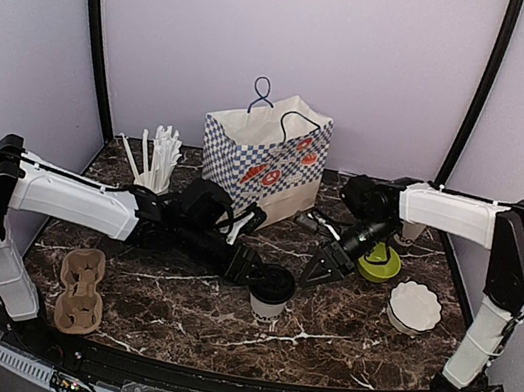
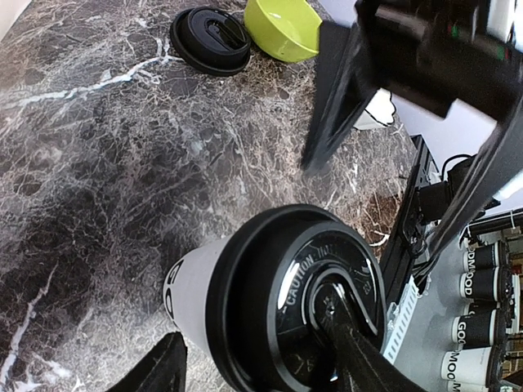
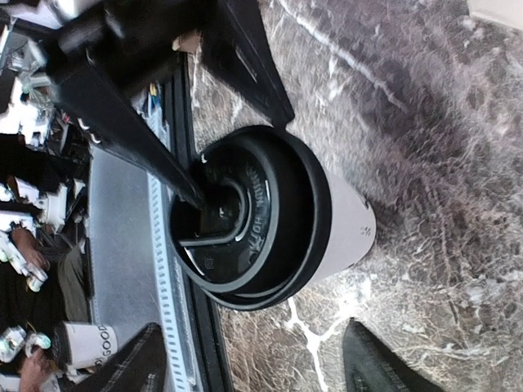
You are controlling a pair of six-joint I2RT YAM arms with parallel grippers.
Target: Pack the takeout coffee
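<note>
At the lower left of the top view a cardboard cup carrier lies flat on the marbled tabletop, and above it a white cup bristling with straws stands near the back. The left gripper reaches in toward the centre with its jaws open. In its wrist view one finger lies across the top of the lid, while the other sits off the cup's side without clearly touching. Behind it stands a blue-checked paper bag. The takeout coffee cup stands upright at the centre front with its black lid on. Just right of it the right gripper hangs tilted toward the cup, jaws spread and holding nothing. Further right are a lime-green bowl with a loose black lid just beside it, a second white cup partly hidden behind the right arm, and a white scalloped dish
</note>
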